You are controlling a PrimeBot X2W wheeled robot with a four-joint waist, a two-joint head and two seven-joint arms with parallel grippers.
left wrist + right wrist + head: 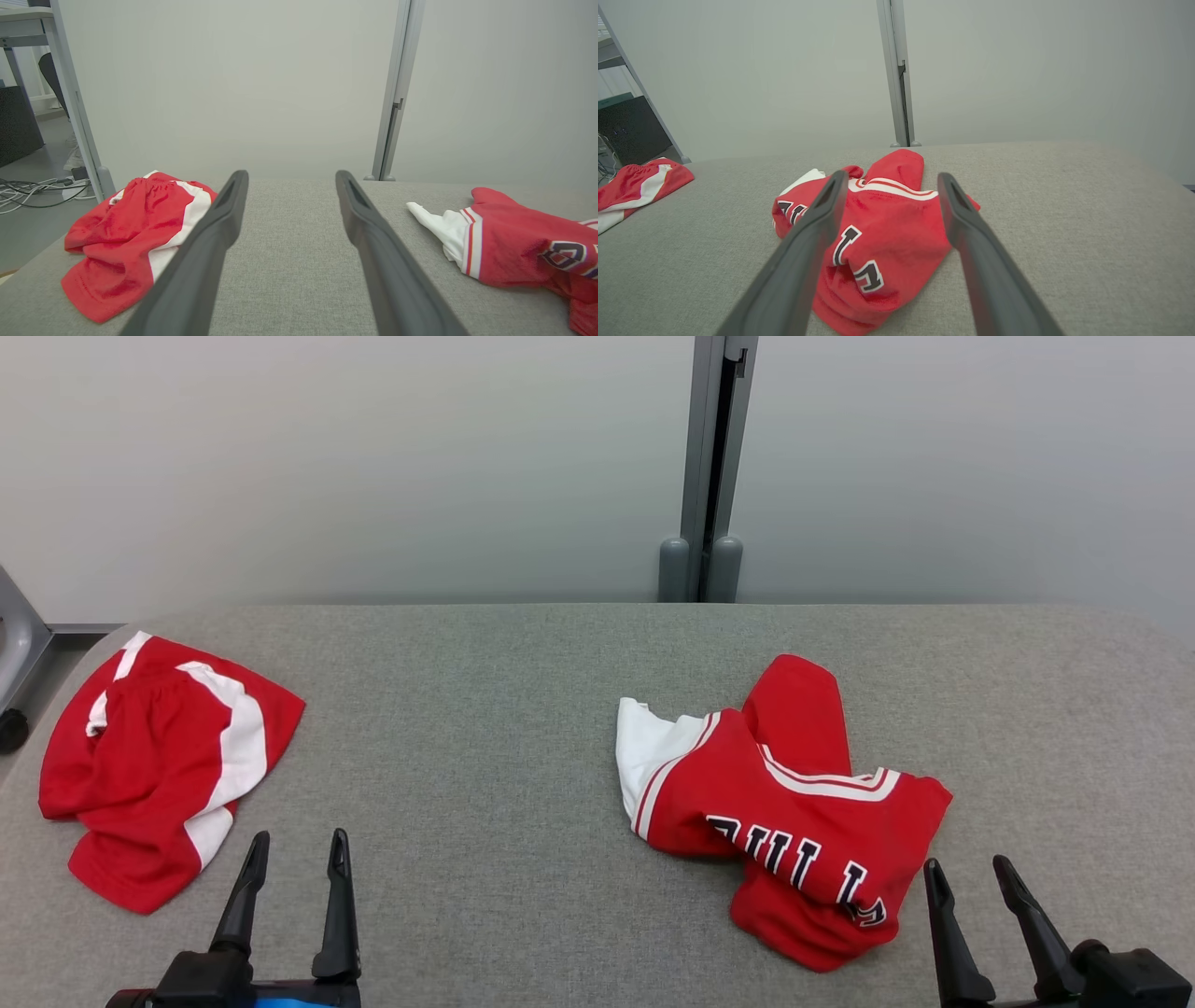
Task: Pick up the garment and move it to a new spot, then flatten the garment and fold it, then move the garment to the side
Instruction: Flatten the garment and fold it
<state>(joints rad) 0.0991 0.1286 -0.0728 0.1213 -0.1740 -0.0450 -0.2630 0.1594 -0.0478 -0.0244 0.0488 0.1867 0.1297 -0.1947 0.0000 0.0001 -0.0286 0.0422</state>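
Red jersey lies crumpled right of centre on the grey table.
At the lower left of the head view, the left gripper has its fingers spread wide and holds nothing. At the lower right, the right gripper is equally wide and empty, just beside the jersey's lower hem. Red-and-white shorts lie bunched at the table's left edge.

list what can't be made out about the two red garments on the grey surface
Jersey lettering, head view: its own folds hide part of the word.
Jersey, left wrist view: cut off by the right edge.
Shorts, right wrist view: cut off by the left edge.
Left hand and right hand, head view: both open, bases cut off by the bottom edge.
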